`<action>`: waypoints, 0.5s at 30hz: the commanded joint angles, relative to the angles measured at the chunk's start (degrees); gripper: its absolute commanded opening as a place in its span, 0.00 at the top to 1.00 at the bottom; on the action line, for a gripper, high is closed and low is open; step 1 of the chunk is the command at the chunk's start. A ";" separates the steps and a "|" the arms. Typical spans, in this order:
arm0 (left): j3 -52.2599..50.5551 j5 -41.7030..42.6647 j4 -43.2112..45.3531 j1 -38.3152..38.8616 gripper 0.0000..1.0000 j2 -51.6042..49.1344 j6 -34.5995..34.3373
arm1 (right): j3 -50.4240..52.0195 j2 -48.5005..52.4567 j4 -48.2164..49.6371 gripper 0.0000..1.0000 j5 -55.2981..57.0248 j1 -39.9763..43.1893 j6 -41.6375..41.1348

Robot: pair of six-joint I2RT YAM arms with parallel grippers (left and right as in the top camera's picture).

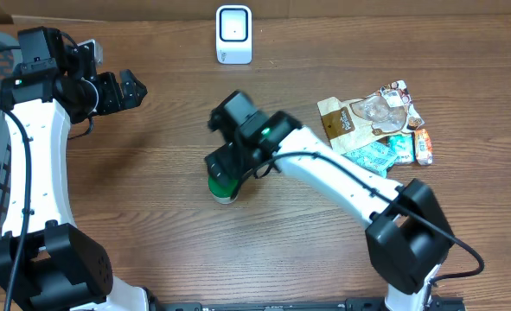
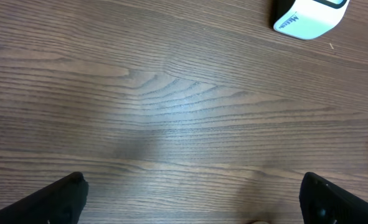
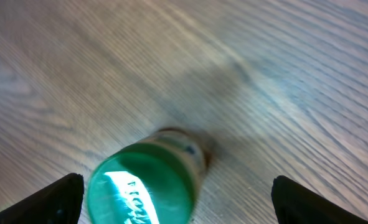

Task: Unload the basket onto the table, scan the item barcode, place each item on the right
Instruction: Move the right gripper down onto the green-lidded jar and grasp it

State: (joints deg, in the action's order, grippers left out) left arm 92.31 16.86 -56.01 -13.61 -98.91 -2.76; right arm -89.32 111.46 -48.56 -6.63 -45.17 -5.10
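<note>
**Q:** What is the layout?
**A:** A wooden table (image 1: 151,173) carries all the items. A pile of snack packets (image 1: 376,121) lies at the right. A white scanner (image 1: 233,34) stands at the far edge, centre. A green-lidded jar (image 3: 140,186) stands near the table's centre.

**Q:** What is the gripper status?
**A:** The right gripper (image 3: 180,194) is over the jar with its fingers spread wide and no contact visible; this view is blurred. The left gripper (image 2: 193,198) is at the far left with its fingers wide apart, holding nothing, well apart from the jar.

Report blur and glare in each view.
Right wrist: smeared by motion blur, with a white glare streak across the green round jar lid; left wrist: brown wooden table grain crisp, faint sheen mid-frame; overhead: evenly lit, mostly sharp.
</note>
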 commanded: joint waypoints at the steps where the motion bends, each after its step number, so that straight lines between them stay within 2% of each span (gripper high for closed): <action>1: 1.46 -0.81 0.13 0.15 0.00 0.31 1.33 | -1.40 0.31 -1.07 0.05 9.44 -3.34 2.67; 11: 1.46 -0.81 0.13 0.15 0.00 0.31 1.33 | -1.40 3.89 -1.07 0.06 7.43 -4.96 2.60; 15: 1.46 -0.81 0.13 0.15 0.00 0.31 1.33 | -1.40 3.93 -1.03 0.11 6.36 -4.96 2.60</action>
State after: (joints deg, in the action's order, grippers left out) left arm 92.31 16.67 -55.96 -13.61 -98.91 -2.76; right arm -89.38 114.89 -49.74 0.78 -50.28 -2.92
